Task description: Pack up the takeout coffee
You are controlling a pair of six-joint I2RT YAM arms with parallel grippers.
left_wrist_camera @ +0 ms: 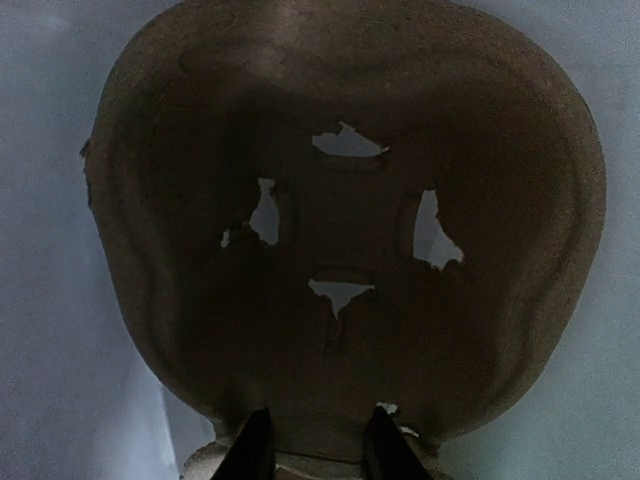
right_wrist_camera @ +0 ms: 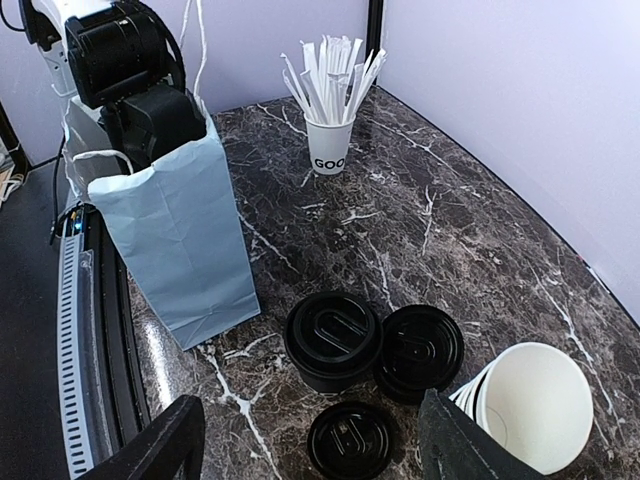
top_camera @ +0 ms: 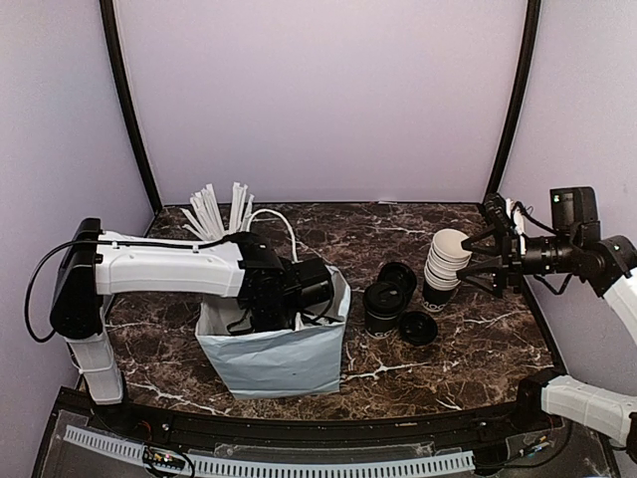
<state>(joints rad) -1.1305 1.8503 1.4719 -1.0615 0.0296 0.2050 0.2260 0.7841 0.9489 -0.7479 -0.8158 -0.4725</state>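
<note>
Capped coffee on the table; the left arm fills the bag mouth

The takeout coffee stands upright mid-table, just right of the paper bag and left of the stack of white cups; it is probably light but crushable (paper wall, press-on lid, perhaps liquid inside), so a gentle hold around the wall below the lid, kept upright, looks safest; the right gripper hovers wide and empty by the stack; the left gripper is down inside the bag, jaws narrow, pinching the edge of a pulp cup carrier; a loose black lid lies just beside the coffee and a second loose lid sits close on its far side, both crowding the approach; the cup of stirrers stands well apart, far left.
</note>
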